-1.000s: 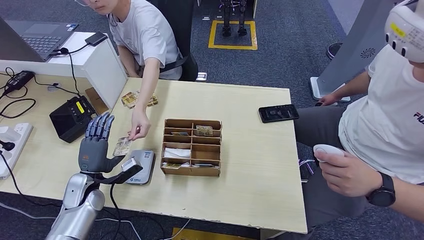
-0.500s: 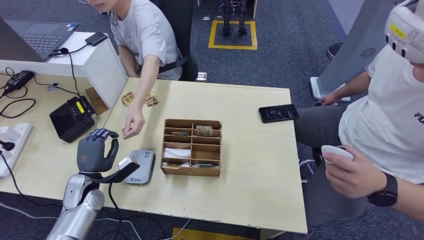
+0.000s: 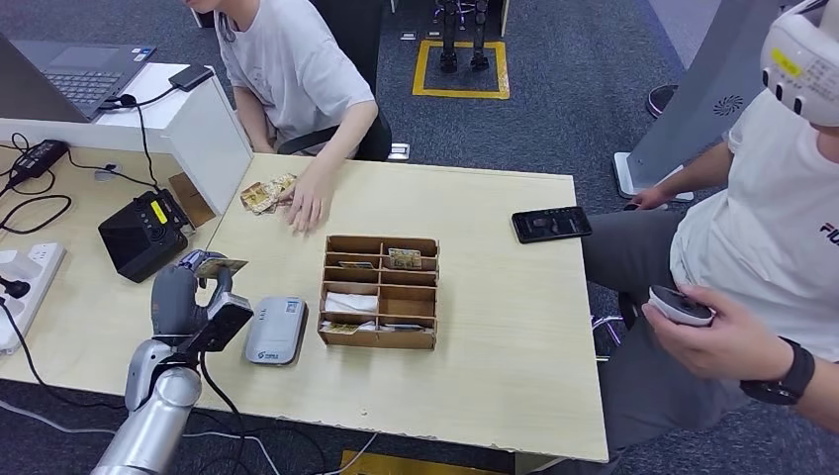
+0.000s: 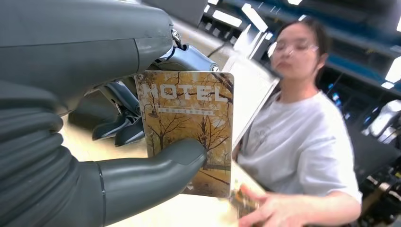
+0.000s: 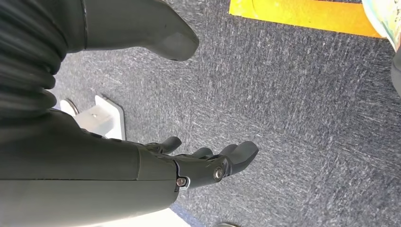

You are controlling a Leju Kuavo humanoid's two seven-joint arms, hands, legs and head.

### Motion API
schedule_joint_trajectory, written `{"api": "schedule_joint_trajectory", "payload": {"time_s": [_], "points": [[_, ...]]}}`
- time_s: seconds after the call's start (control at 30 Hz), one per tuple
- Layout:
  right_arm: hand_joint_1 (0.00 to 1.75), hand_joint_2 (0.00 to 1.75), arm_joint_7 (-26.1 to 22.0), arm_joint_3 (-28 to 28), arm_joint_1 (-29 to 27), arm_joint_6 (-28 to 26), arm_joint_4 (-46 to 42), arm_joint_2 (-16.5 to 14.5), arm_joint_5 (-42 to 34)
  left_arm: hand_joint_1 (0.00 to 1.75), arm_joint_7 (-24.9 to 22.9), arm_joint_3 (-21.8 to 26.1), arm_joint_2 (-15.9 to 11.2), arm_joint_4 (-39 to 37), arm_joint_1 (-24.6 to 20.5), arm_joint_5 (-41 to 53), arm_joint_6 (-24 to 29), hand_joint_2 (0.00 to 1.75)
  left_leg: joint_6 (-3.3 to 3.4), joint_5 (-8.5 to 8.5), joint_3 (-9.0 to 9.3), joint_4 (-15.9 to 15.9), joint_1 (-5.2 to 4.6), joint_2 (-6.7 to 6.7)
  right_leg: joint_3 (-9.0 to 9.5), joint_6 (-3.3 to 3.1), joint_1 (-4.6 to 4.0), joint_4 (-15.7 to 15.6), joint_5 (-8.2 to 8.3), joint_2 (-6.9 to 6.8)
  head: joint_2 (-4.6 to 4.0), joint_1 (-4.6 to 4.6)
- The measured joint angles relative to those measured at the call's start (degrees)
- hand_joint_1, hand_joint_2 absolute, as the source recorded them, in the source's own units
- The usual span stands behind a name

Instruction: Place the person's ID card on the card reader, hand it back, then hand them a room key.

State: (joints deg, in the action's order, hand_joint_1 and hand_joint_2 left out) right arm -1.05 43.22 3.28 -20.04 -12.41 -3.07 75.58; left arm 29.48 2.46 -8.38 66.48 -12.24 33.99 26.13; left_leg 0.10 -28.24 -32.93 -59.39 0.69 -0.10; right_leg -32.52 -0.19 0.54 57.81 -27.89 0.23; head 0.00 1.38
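Observation:
My left hand (image 3: 185, 297) hovers over the table's left front part, just left of the grey card reader (image 3: 276, 330). It pinches a card (image 3: 220, 265) between thumb and fingers. Up close the card (image 4: 193, 127) shows autumn trees and the word HOTEL, with my thumb (image 4: 156, 170) pressed on its face. The seated person's hand (image 3: 307, 203) rests on a small pile of similar cards (image 3: 263, 193) at the table's far edge. A wooden compartment box (image 3: 381, 291) with more cards stands right of the reader. My right hand (image 5: 208, 165) hangs over blue carpet, fingers apart, holding nothing.
A black device (image 3: 143, 235) and a white power strip (image 3: 25, 277) sit on the desk to the left. A black phone (image 3: 551, 224) lies at the table's right edge. A second person (image 3: 762, 247) sits on the right holding a controller (image 3: 678, 305).
The person let go of the card and drew the hand back to the pile at the far edge. My left hand closed on the card and turned it upward.

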Motion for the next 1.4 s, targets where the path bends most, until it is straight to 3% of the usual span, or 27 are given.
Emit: {"api": "schedule_joint_trajectory", "payload": {"time_s": [0.2, 0.5, 0.97, 1.4], "points": [[0.00, 1.75, 0.02, 1.06, -0.04, -0.03, 0.00, -0.20, -0.13, 1.75, -6.52, 0.88, 0.49, 0.08, -0.29, -9.87, -15.06, 1.75, 0.00, 0.00, 0.00, 0.00, 0.01, 0.00, 0.00, 0.00, 0.00, 0.00, 0.00, 0.01, 0.00, 0.00], [0.00, 1.75, 0.20, 2.01, -0.11, -0.10, 0.01, -0.27, 0.16, 1.75, -9.87, 1.37, 0.42, 0.11, 0.07, -17.10, -24.35, 1.75, 0.00, 0.00, -0.01, 0.00, 0.00, 0.00, 0.00, 0.00, 0.00, 0.00, 0.00, 0.01, 0.00, 0.00], [0.00, 1.75, 0.20, 2.57, -0.17, -0.18, 0.00, -0.30, 0.18, 1.75, -10.51, 1.95, 0.01, 0.12, 0.47, -18.36, -25.76, 1.75, 0.00, 0.00, -0.01, 0.00, 0.00, 0.00, 0.00, 0.00, 0.00, 0.01, 0.00, -0.01, 0.00, -0.01], [0.00, 1.75, 0.08, 3.38, -0.24, -0.35, 0.02, -0.35, 0.33, 1.75, -15.43, 1.94, -2.80, 0.65, 3.53, -25.46, -34.88, 1.75, 0.00, 0.00, -0.01, 0.01, 0.01, 0.02, -0.01, 0.00, -0.01, 0.01, -0.01, 0.02, 0.00, 0.01]]}}
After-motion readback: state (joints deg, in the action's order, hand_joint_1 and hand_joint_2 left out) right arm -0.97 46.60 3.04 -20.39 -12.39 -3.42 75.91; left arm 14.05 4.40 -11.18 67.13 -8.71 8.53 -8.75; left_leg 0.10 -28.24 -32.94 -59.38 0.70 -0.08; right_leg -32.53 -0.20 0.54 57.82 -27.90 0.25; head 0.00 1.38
